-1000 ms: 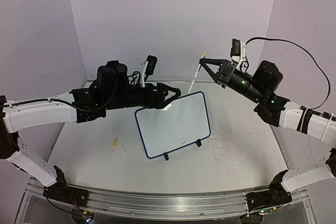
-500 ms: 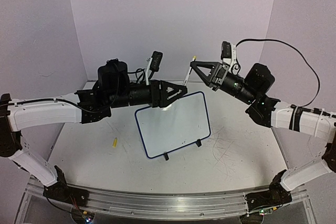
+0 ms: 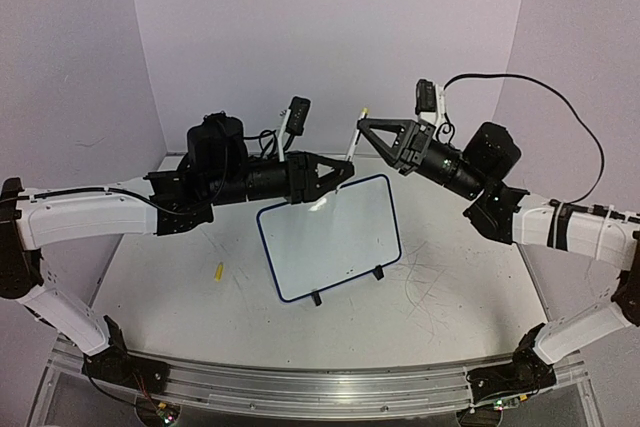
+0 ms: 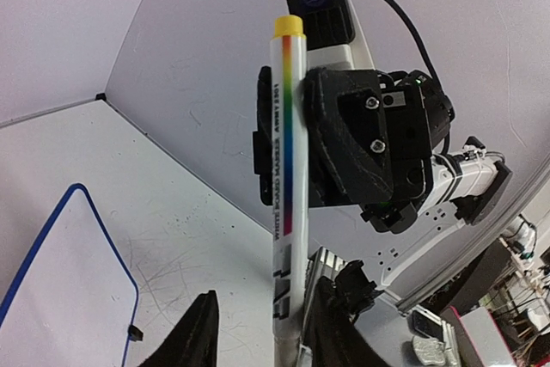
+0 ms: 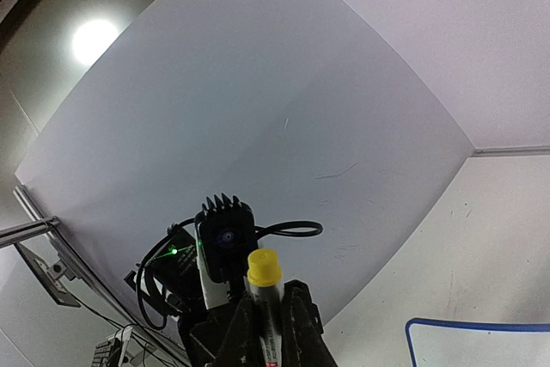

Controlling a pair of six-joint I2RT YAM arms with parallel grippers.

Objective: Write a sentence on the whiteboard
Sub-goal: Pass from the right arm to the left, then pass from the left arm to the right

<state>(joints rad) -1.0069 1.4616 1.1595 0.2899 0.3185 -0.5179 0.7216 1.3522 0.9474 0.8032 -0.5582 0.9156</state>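
A white marker (image 3: pixel 352 144) with a yellow end is raised above the whiteboard's far edge. My right gripper (image 3: pixel 361 126) is shut on its upper part, as the right wrist view shows: marker (image 5: pixel 265 279), right gripper (image 5: pixel 268 311). My left gripper (image 3: pixel 342 170) stands around the marker's lower end. In the left wrist view the marker (image 4: pixel 287 169) rises between the left gripper's (image 4: pixel 265 291) fingers, close to one finger with a gap to the other. The whiteboard (image 3: pixel 330 237) stands tilted on its black feet. Its face looks blank and no sentence is in view.
A small yellow cap (image 3: pixel 218 271) lies on the scuffed tabletop (image 3: pixel 450 297) left of the board. The blue frame corner of the whiteboard (image 4: pixel 77 188) shows in the left wrist view, and again as the whiteboard (image 5: pixel 481 343) low in the right wrist view. Purple walls enclose the table.
My right gripper has carried the marker leftward to the left gripper. The left gripper's jaws have narrowed around the marker's lower end.
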